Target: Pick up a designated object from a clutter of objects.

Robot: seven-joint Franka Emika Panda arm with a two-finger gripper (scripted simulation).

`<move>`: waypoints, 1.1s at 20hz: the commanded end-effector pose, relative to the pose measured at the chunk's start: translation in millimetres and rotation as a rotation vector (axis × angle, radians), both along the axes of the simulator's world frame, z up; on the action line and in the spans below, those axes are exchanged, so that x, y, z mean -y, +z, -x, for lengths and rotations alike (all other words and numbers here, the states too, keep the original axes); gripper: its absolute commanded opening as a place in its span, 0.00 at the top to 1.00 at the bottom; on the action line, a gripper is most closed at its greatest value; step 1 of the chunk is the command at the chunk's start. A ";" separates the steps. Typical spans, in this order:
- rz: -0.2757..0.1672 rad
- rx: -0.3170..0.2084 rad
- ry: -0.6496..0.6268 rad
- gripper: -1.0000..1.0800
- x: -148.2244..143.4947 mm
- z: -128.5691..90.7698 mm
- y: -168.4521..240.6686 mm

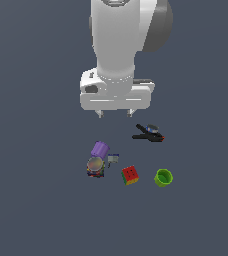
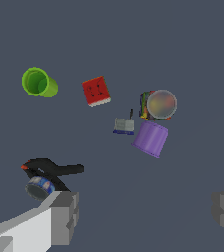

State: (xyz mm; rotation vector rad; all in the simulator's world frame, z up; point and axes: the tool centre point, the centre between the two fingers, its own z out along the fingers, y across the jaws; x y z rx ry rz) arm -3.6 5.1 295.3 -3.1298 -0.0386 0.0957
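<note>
The coloured cube point(image 1: 130, 175) with a red top and green and yellow sides lies on the grey floor, between the green cup point(image 1: 163, 177) and the round multicoloured can point(image 1: 95, 166). In the wrist view the cube point(image 2: 96, 91) shows its red face. My gripper point(image 1: 115, 114) hangs open and empty well above the clutter, behind the cube in the exterior view. Its grey fingers point(image 2: 65, 216) show wide apart in the wrist view, with nothing between them.
A purple cylinder point(image 1: 100, 148) and a small grey piece point(image 1: 113, 159) lie next to the can. A black clamp point(image 1: 149, 133) lies toward the exterior view's right, nearest the gripper. The wrist view shows the cup point(image 2: 39, 82), can point(image 2: 159, 105), cylinder point(image 2: 151, 138) and clamp point(image 2: 47, 173).
</note>
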 end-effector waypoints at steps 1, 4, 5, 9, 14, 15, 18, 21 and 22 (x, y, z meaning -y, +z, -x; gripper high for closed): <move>0.000 0.000 0.000 0.04 0.0 0.0 0.0; 0.004 0.006 0.011 0.04 -1.3 -2.0 2.3; 0.008 0.011 0.020 0.04 -2.3 -3.4 4.1; 0.021 0.031 0.061 0.04 -6.5 -9.0 12.4; 0.023 0.032 0.066 0.04 -6.7 -9.1 13.2; 0.022 0.032 0.062 0.04 -6.7 -9.3 12.7; 0.022 0.032 0.045 0.04 -7.4 -11.3 10.4; 0.021 0.033 0.018 0.04 -8.7 -14.7 6.6; 0.021 0.033 0.006 0.04 -9.3 -16.0 5.0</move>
